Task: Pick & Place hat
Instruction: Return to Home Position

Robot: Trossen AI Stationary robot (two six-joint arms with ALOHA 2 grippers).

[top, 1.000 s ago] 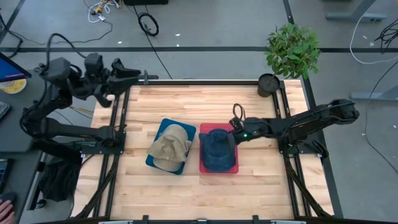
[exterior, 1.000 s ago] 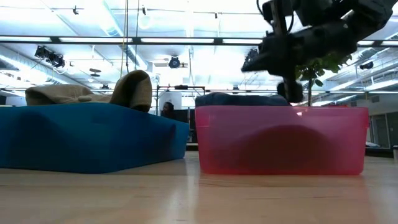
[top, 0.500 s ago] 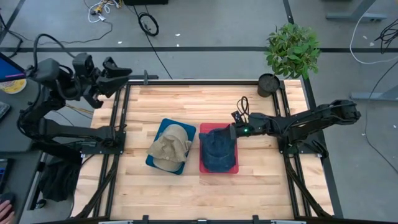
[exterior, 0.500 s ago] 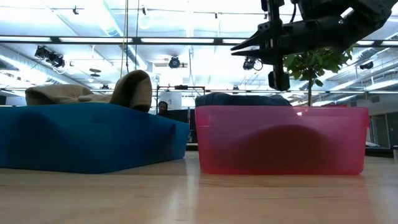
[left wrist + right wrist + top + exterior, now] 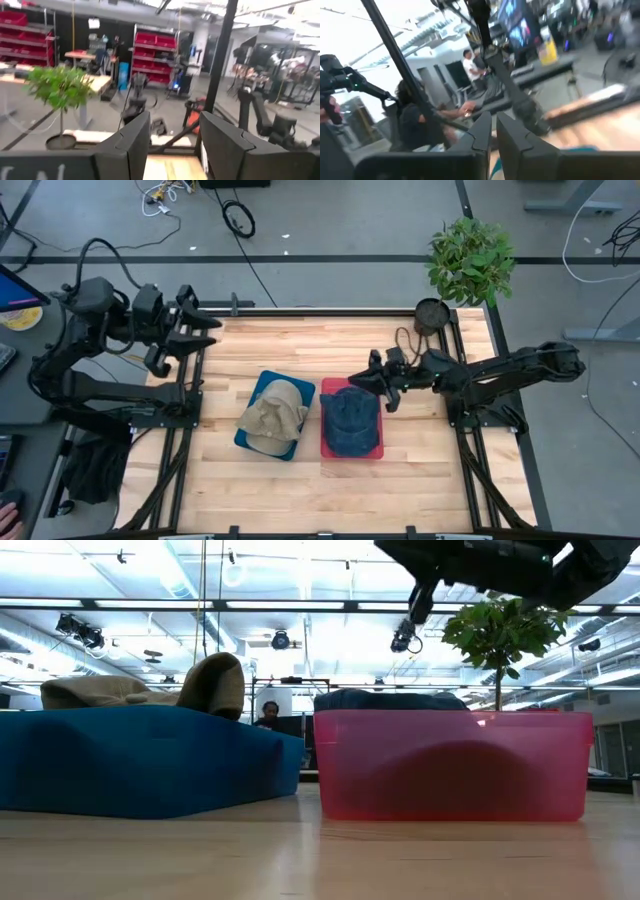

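**Return-to-home stage, both arms clear of the bins.**

My right claw (image 5: 356, 379) hangs in the air over the far rim of the red bin (image 5: 326, 448). Its fingers are together and clamped on nothing; the right wrist view shows only a thin slit between them.

The blue cap (image 5: 350, 420) lies in the red bin, directly below and just forward of that claw, with clear air between the two. The brown caps (image 5: 274, 416) are heaped in the blue bin (image 5: 248, 442), which sits beyond the red bin on the side away from the right claw's arm.

My left claw (image 5: 208, 332) is raised near its own corner of the table (image 5: 300, 490), fingers apart and empty, well apart from both bins.

I judge the sorting complete, since no cap lies loose on the wood. What remains is parking the arms. The next move calls for drawing the right claw up and back along its own arm line, keeping height so the fingers do not snag the cap's crown or the bin rim. The left claw needs only to fold in.
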